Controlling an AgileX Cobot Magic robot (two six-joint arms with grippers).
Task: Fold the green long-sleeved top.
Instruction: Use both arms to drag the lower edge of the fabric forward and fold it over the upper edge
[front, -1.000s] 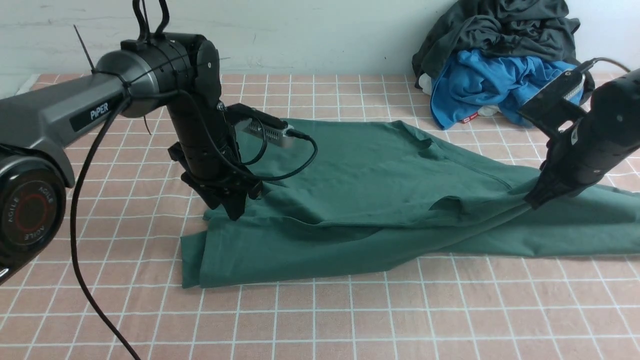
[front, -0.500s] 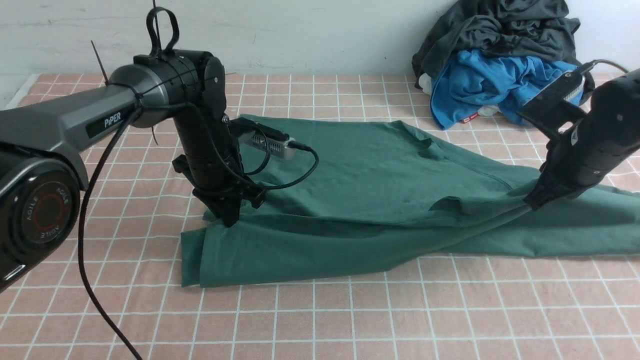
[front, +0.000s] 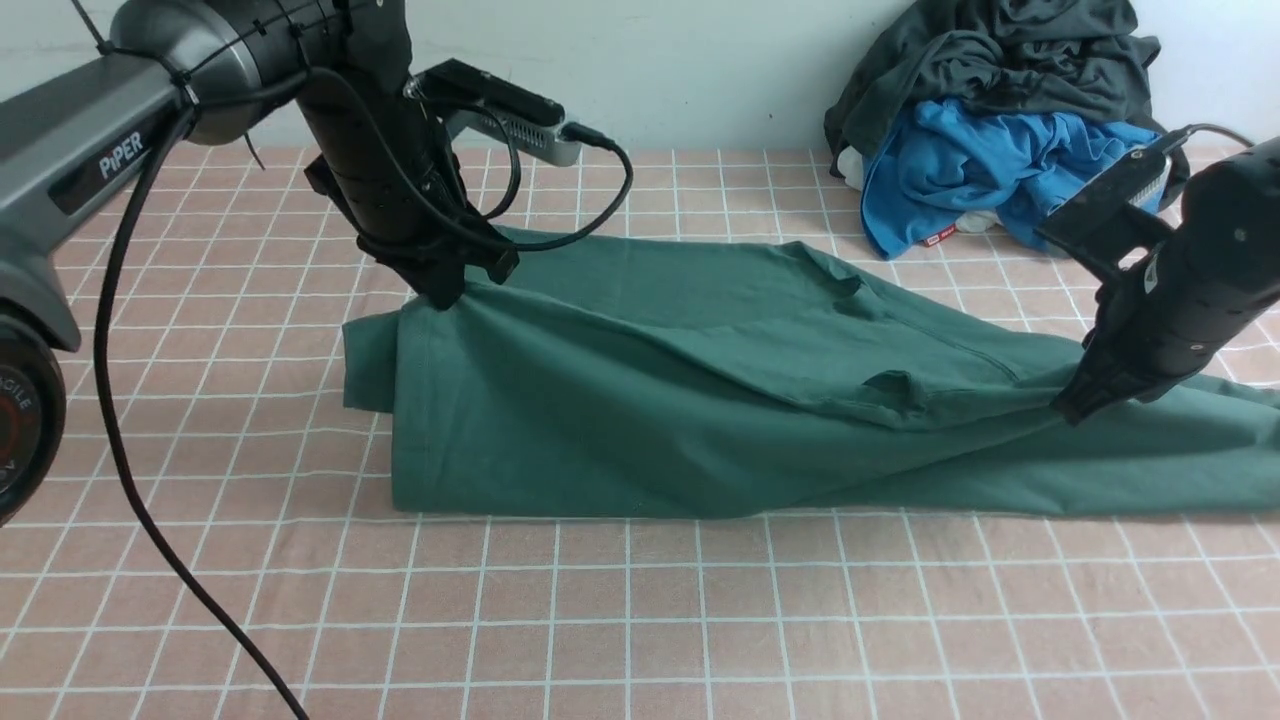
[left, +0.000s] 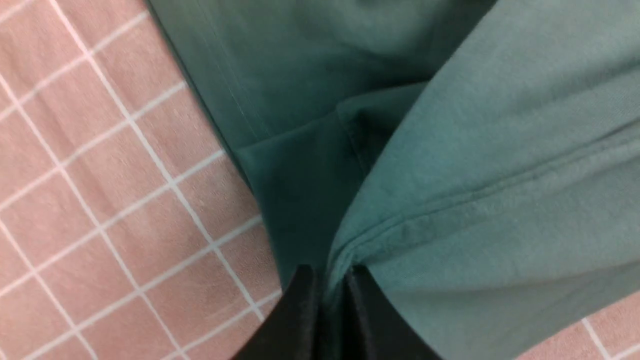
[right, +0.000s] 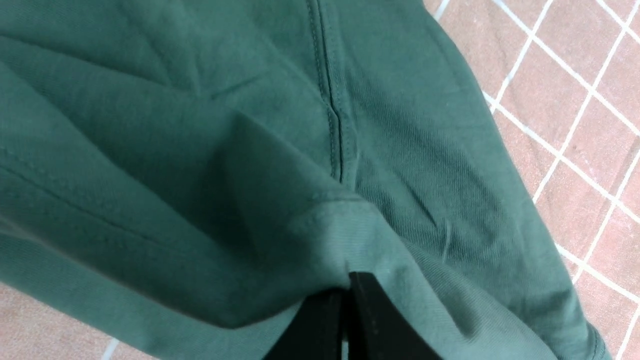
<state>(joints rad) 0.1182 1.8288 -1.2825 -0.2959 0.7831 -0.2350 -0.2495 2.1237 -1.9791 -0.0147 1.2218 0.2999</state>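
Green long-sleeved top (front: 640, 400) lay across the checked table (front: 640, 620), partly doubled over. Left gripper (front: 440, 293) pinched its hem edge, held up; right gripper (front: 1068, 408) pinched fabric by a stitched seam. Fold looked barely begun, sleeve and body folds left.

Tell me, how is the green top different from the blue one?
The green top is dark and stretched out; the blue one is bright and crumpled in a heap. The left gripper and right gripper pinch the green top; neither holds the blue one. Both are clothes on the table.
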